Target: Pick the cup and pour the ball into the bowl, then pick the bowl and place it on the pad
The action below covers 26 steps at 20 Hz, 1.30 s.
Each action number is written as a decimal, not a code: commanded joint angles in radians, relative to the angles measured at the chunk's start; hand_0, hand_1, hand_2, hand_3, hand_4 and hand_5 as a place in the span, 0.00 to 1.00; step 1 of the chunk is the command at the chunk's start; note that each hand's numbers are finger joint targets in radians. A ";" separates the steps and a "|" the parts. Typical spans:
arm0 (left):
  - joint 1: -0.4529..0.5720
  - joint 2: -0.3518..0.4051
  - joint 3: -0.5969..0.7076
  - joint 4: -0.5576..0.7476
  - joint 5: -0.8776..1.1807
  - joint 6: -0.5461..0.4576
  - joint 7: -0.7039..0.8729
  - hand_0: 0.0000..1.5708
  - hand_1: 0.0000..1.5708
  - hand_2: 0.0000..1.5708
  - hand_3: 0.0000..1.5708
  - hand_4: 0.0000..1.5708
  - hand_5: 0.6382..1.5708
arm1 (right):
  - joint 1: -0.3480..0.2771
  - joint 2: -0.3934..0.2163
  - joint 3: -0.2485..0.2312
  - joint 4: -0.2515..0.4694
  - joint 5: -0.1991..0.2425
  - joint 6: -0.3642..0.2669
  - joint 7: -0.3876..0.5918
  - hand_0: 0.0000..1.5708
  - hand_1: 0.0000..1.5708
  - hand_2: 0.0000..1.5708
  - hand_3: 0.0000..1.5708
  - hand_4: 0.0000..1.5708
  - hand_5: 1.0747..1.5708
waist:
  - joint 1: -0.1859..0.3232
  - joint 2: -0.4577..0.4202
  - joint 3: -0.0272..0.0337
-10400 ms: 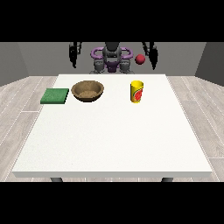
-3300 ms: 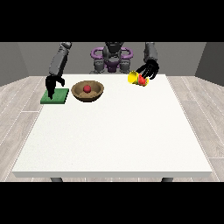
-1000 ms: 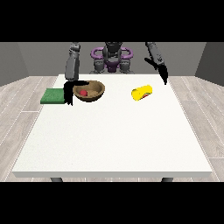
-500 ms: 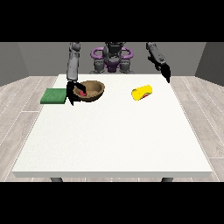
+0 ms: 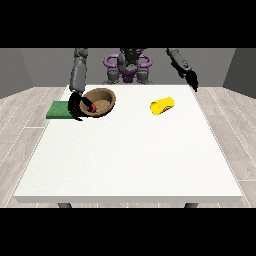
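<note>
Brown bowl (image 5: 101,101): tilted, its rim held by the hand at the view's left (image 5: 76,106); red ball (image 5: 93,107) inside, beside those fingers. Green pad (image 5: 58,109): just outside them. Yellow cup (image 5: 163,106): on its side, well below the hand at the view's right (image 5: 192,80).

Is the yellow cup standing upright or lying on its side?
On its side. The cup lies lengthwise on the table, its axis roughly horizontal, and no hand touches it.
</note>
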 commanded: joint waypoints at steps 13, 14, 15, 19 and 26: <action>0.113 -0.029 0.059 0.209 0.025 0.035 0.003 0.00 0.00 0.00 0.00 0.00 0.10 | 0.005 -0.483 0.240 -0.172 0.234 0.302 0.629 1.00 1.00 1.00 1.00 1.00 0.98 | -0.155 -0.288 0.0529; 0.109 0.004 0.093 0.228 0.040 0.032 -0.022 0.00 0.00 0.00 0.00 0.00 0.10 | -0.028 -0.520 0.226 -0.200 0.224 0.337 0.630 1.00 1.00 1.00 1.00 1.00 0.97 | -0.186 -0.272 0.0547; 0.092 -0.019 0.095 0.217 0.030 0.080 -0.001 0.00 0.00 0.00 0.00 0.00 0.10 | -0.038 -0.508 0.233 -0.189 0.237 0.351 0.613 1.00 1.00 1.00 1.00 1.00 0.97 | -0.213 -0.246 0.0582; 0.142 0.022 0.136 0.224 0.050 0.089 -0.079 0.00 0.00 0.00 0.00 0.00 0.09 | -0.089 -0.453 0.212 -0.175 0.286 0.341 0.576 1.00 1.00 1.00 0.94 1.00 0.93 | -0.268 -0.202 0.0601; 0.080 0.225 0.321 0.336 0.182 -0.028 -0.253 0.00 0.00 0.00 0.00 0.00 0.13 | -0.161 -0.417 0.154 -0.201 0.306 0.240 0.593 1.00 1.00 1.00 0.95 0.97 1.00 | -0.303 -0.037 0.0595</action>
